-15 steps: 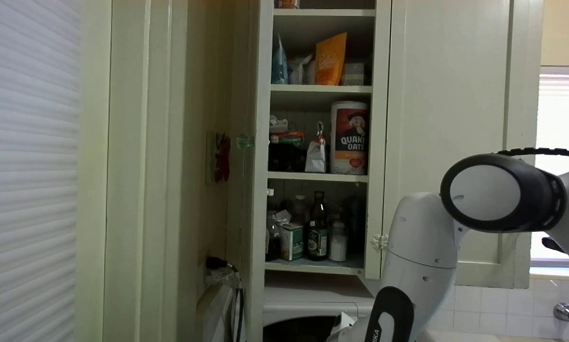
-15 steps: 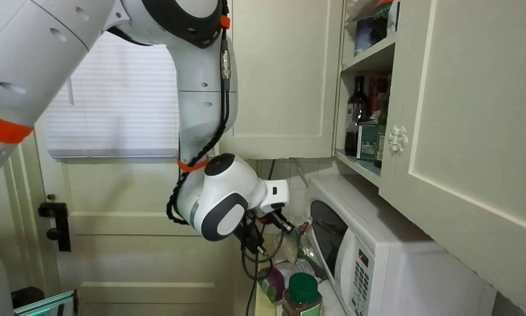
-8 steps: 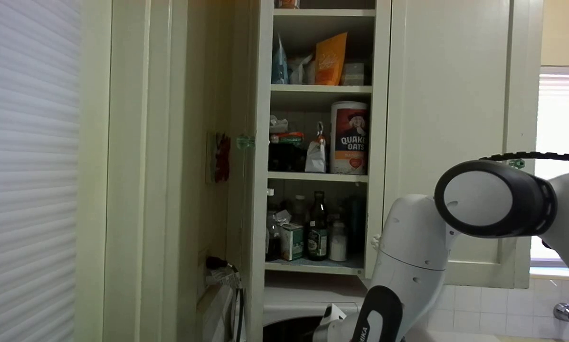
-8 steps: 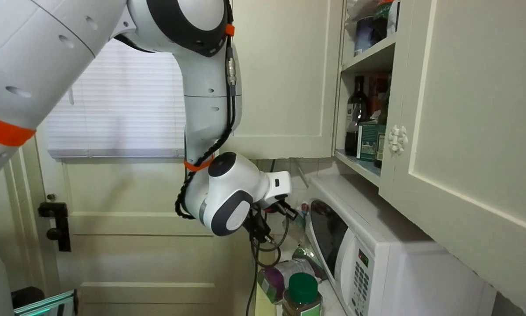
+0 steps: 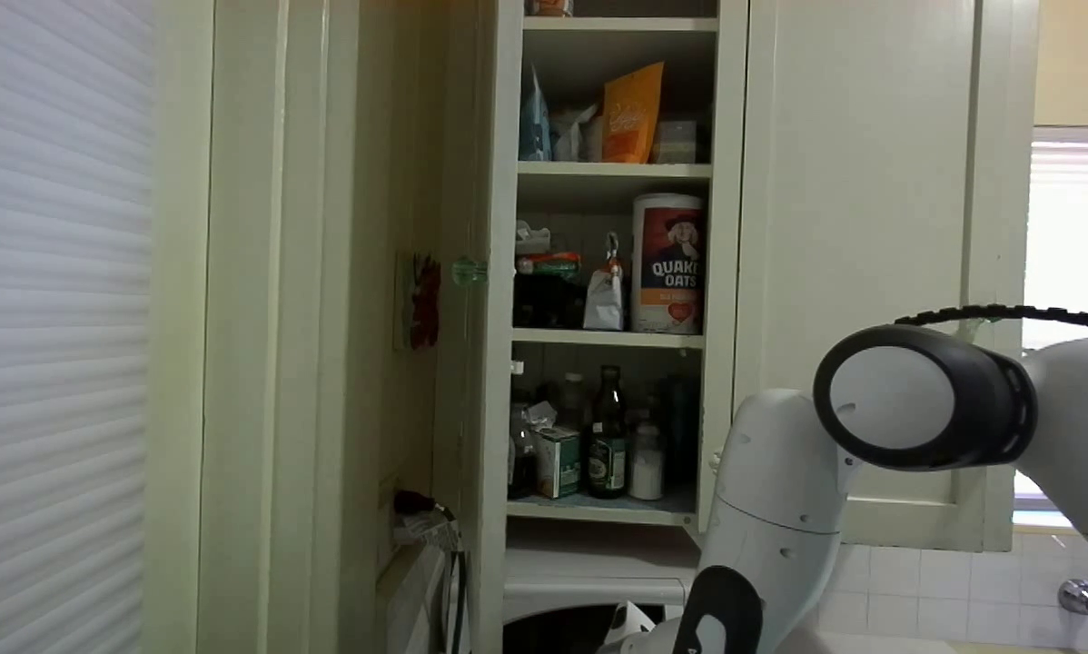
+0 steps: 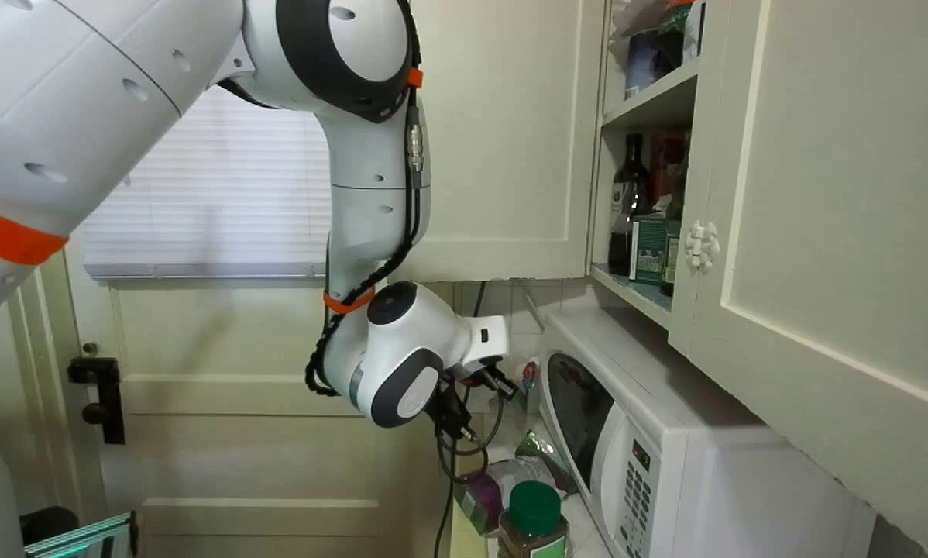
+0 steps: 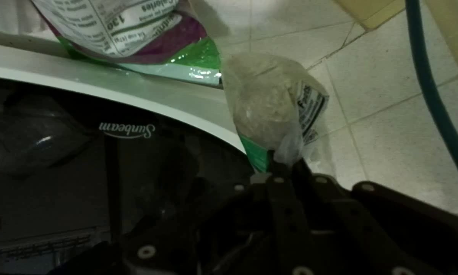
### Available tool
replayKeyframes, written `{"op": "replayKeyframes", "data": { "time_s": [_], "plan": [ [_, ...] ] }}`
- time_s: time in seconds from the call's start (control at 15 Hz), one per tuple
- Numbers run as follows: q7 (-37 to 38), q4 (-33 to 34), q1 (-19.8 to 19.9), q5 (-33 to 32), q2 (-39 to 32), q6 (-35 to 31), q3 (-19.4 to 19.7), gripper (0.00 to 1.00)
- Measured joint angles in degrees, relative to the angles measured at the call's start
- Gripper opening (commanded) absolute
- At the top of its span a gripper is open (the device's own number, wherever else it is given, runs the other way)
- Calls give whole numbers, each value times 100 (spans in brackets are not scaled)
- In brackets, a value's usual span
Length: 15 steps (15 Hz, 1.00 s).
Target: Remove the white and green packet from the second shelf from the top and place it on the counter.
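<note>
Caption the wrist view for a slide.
The claw holds a clear, part-green packet near a Sunbeam microwave and a purple-and-green bag.

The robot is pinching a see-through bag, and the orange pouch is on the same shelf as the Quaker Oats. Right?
Not quite: in an exterior view, the orange pouch stands one level above the Quaker Oats tub. The rest is right: the wrist view shows the gripper pinching a see-through bag.

White microwave point(image 6: 704, 442) — dark-windowed, oats canister point(image 5: 669, 265) (Quaker), green-lidded jar point(image 6: 534, 521)
</note>
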<state>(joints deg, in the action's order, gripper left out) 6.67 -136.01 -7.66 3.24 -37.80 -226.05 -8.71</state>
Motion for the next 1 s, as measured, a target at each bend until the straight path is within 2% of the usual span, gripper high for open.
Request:
{"op": "replayKeyframes", "data": {
  "time_s": [1.0],
  "plan": [
    [203,64,279,-372,-410,65,-132,2]
  ]
}}
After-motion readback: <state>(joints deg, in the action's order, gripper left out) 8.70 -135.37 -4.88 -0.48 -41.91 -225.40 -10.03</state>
